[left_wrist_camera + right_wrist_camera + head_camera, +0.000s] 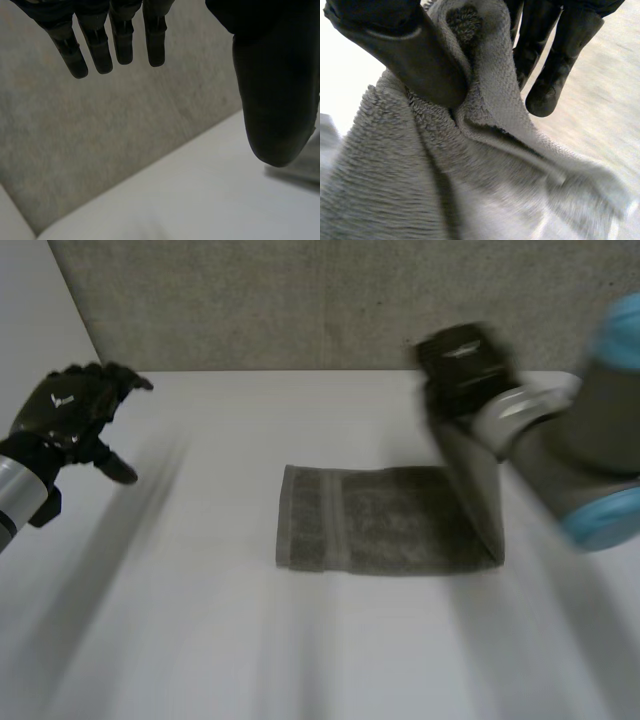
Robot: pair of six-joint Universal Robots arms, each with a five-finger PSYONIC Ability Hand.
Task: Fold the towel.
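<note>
A grey towel [380,522] lies folded in the middle of the white table [250,640], with a banded end toward the left. My right hand [462,365] is raised above the towel's right end and holds that edge up, the cloth hanging down from it. In the right wrist view the thumb [415,60] and fingers [555,65] pinch the towel [470,165] between them. My left hand [70,410] hovers over the table's far left, apart from the towel, fingers [100,45] straight and spread, thumb [275,100] apart.
A grey speckled wall [330,300] runs along the table's back edge. A white side wall [30,320] stands at the far left. Bare table surrounds the towel.
</note>
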